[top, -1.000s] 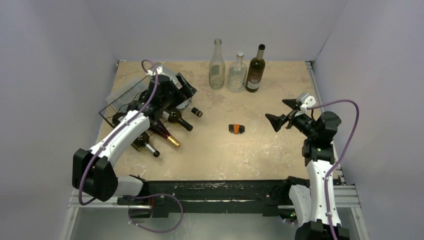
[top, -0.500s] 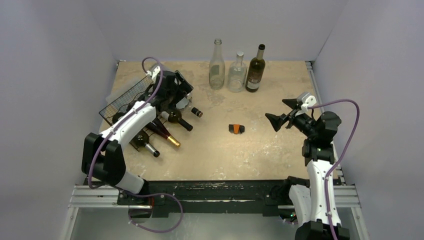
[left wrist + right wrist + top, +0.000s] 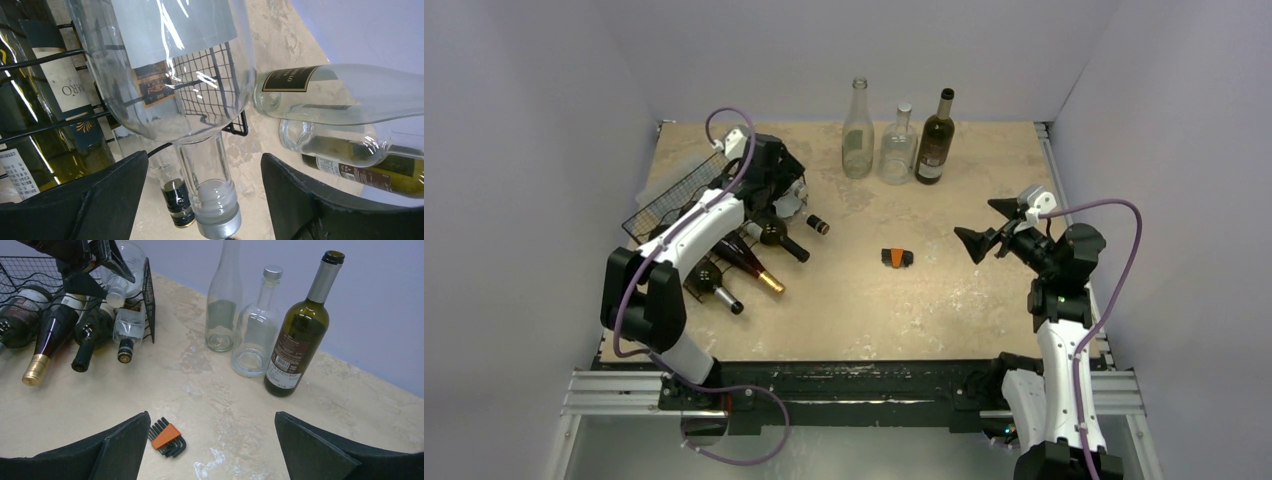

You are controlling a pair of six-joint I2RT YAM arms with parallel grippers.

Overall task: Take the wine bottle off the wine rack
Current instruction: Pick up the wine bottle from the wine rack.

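The black wire-mesh wine rack [image 3: 667,197] lies tipped at the table's far left, with several bottles lying in it. It also shows in the right wrist view [image 3: 30,267]. My left gripper [image 3: 786,183] is at the rack's right end. In the left wrist view it [image 3: 205,200] is open, and its jaws stand on either side of the neck of a clear silver-capped bottle [image 3: 165,65] without touching it. That bottle lies on the rack's mesh [image 3: 210,75]. My right gripper [image 3: 986,227] is open and empty above the table's right side.
Dark bottles [image 3: 749,262] stick out of the rack's front, and a small black-capped bottle [image 3: 817,224] lies in its right end. Three upright bottles stand at the back: tall clear [image 3: 857,130], squat clear [image 3: 899,145], dark green [image 3: 936,140]. An orange hex-key set [image 3: 896,257] lies mid-table.
My left arm has lowered its gripper a little at the rack's far right end. The right arm has not moved.
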